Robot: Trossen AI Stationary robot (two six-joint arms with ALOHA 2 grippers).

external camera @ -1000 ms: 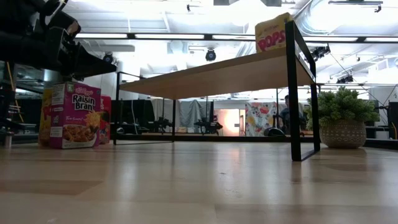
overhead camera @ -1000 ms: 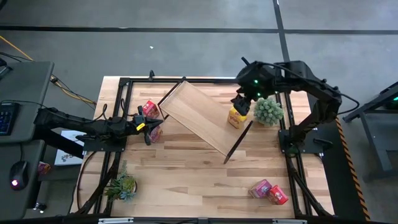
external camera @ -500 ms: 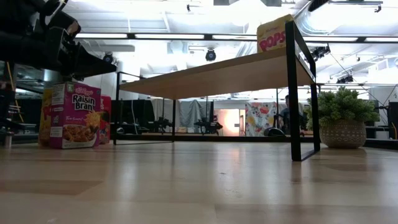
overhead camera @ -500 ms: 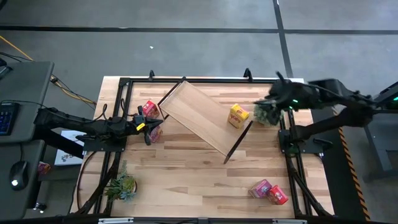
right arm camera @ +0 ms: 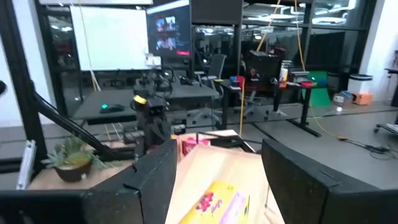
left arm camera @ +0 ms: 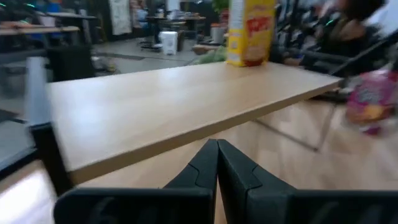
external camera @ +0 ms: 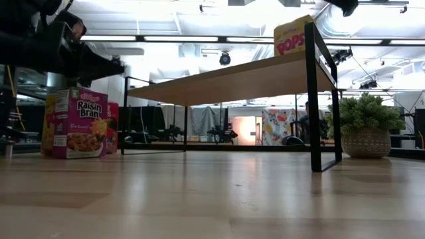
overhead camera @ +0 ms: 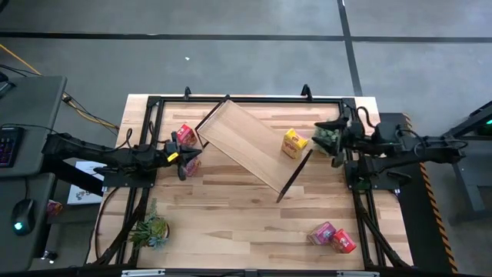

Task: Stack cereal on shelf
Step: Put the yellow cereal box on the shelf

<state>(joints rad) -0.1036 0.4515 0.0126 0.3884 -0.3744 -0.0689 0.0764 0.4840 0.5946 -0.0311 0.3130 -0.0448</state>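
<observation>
Right arm has drawn back to the table's right edge, leaving the yellow cereal box (overhead camera: 293,143) upright on the shelf (overhead camera: 250,144).
Right gripper (overhead camera: 333,138) hangs spread wide and empty over a potted plant (overhead camera: 326,138); left gripper (overhead camera: 187,153), fingers pressed together, holds nothing beside the pink cereal box (external camera: 80,123).

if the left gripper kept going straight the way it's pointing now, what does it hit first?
Probably the shelf. The left gripper, jaws shut, points at the board's near long edge, with nothing between them in the left wrist view. The yellow cereal box stands farther along on the board. Whether it meets the edge or slips under is unclear.
</observation>
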